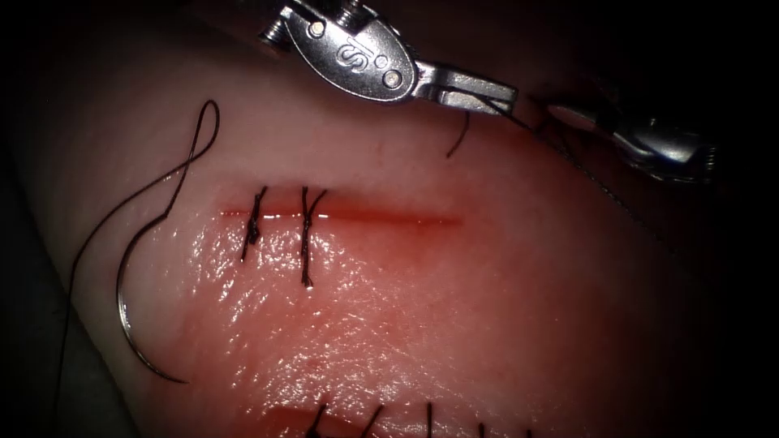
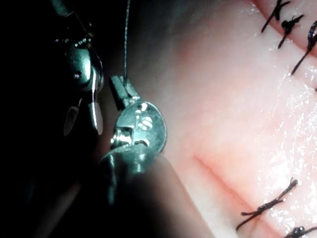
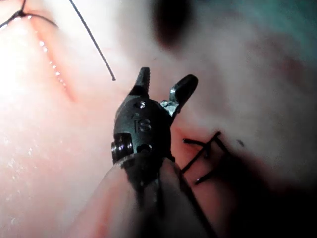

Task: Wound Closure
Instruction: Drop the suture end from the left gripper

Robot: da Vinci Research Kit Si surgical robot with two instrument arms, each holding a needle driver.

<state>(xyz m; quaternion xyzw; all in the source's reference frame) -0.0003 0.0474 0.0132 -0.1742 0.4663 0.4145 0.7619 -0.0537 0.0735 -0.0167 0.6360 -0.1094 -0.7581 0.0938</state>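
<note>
The curved needle [image 1: 123,312] lies loose on the tissue [image 1: 454,324], left of the cut's left end, held by neither tool and not in the tissue. Its black thread [image 1: 188,158] loops up and trails down the left edge. The cut [image 1: 389,218] runs level, with two black stitches [image 1: 307,235] across its left part. Beyond the cut's right end, my left tool [image 1: 495,97] [image 2: 120,85] is shut on a thread strand [image 2: 127,39]. Close to its right, my right tool [image 1: 561,114] [image 3: 166,82] [image 2: 84,121] stands open and holds nothing.
From the left tool a thread strand [image 1: 604,188] slants down over the tissue's right slope. A short loose thread end [image 1: 458,142] [image 3: 94,42] hangs from the left tool's jaws. A second row of stitches [image 1: 373,420] crosses the near edge of the tissue.
</note>
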